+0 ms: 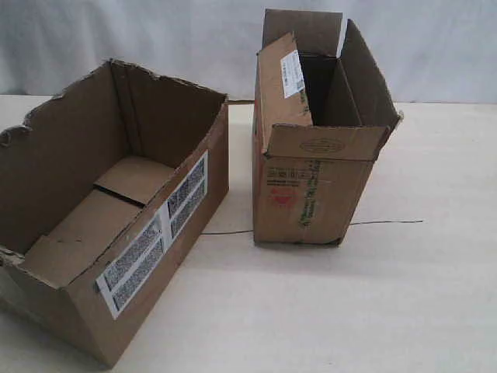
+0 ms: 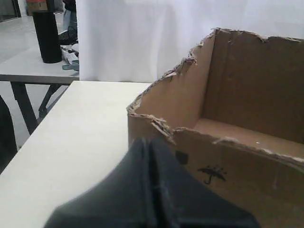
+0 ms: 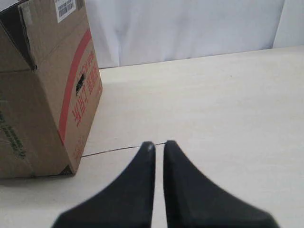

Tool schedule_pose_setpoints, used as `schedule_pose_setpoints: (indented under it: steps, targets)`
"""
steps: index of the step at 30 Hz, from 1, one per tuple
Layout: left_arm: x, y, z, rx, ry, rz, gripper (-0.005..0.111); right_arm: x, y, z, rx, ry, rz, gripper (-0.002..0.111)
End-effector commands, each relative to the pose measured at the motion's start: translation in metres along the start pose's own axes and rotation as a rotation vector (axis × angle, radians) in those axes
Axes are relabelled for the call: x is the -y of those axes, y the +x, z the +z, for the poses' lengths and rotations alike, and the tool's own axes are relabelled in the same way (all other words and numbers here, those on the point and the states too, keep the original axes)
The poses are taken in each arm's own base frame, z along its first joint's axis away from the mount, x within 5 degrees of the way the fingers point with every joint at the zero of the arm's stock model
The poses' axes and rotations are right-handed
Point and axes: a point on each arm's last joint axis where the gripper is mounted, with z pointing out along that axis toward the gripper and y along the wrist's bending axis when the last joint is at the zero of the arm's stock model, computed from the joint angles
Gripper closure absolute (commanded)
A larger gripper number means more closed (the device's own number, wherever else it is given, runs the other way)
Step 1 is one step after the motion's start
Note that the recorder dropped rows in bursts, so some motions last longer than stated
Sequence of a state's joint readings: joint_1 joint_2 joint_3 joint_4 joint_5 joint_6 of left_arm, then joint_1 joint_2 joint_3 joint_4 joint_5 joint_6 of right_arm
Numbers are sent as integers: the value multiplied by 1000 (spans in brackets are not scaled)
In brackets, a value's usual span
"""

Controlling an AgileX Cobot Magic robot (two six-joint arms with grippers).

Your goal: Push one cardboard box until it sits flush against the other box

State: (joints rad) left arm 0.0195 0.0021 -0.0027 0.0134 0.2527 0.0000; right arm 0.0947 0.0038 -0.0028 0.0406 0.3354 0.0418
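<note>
Both jaws closed and empty; the two boxes stand apart on the worktop [image 1: 388, 303].

My left jaws are pressed together, gripping nothing, their tip right at the outer wall of the cardboard box [image 2: 247, 190], under its torn rim and beside the black umbrella symbol [image 2: 212, 174]; I cannot tell if they touch it; my right jaws show only a thin slit, empty, low over the worktop, the other box [image 3: 42, 99] standing clear of them; in the exterior view the cardboard box sits left, angled, barcode labels [image 1: 155, 233] facing the other box across a gap.
</note>
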Motion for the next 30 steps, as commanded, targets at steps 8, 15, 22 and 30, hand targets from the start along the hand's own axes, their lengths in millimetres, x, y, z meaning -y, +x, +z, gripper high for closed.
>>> schedule_pose_setpoints:
  steps: [8,15,22,30]
  targets:
    - [0,-6,0,77,-3,50,107,0,1,0,-2,-1,-5,103]
    - [-4,-40,-10,466,50,-393,107,0,1,0,-2,-1,-5,103]
    - [-9,-125,-57,861,20,-259,107,0,1,0,-2,-1,-5,103]
    - [5,-179,-17,148,97,-176,107,0,1,0,-2,-1,-5,103]
